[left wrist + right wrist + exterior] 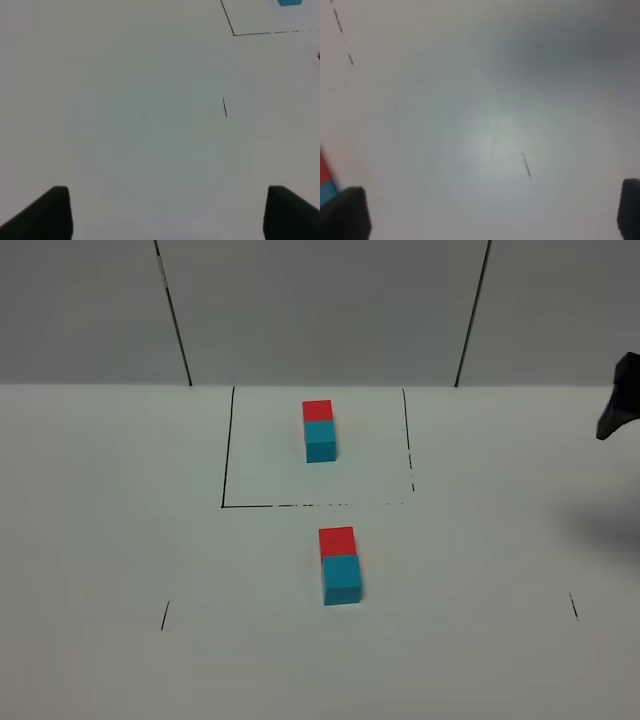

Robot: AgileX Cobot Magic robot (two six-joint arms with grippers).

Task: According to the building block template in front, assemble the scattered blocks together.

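Scattered blocks (340, 566) near the middle of the white counter (100, 540) in the high view: red cube (336, 540) behind, cyan cube (342, 580) in front, touching face to face, already matching the building block template (319, 430) inside the black-lined square (226, 450) further back. Probably light, stiff and matte, not fragile; best taken on two opposite flat side faces, low and square, so that no cube tips or slides. Right gripper (618, 405) only as a dark part at the right edge, well apart from all cubes.

Left wrist view: left gripper (167, 212) with jaws apart, nothing between them, only bare counter; a cyan corner and a red sliver far off at the frame edge.

Right wrist view, blurred: jaws spread wide and empty; a bit of red and cyan just beside one finger (345, 212), apparently not touching.
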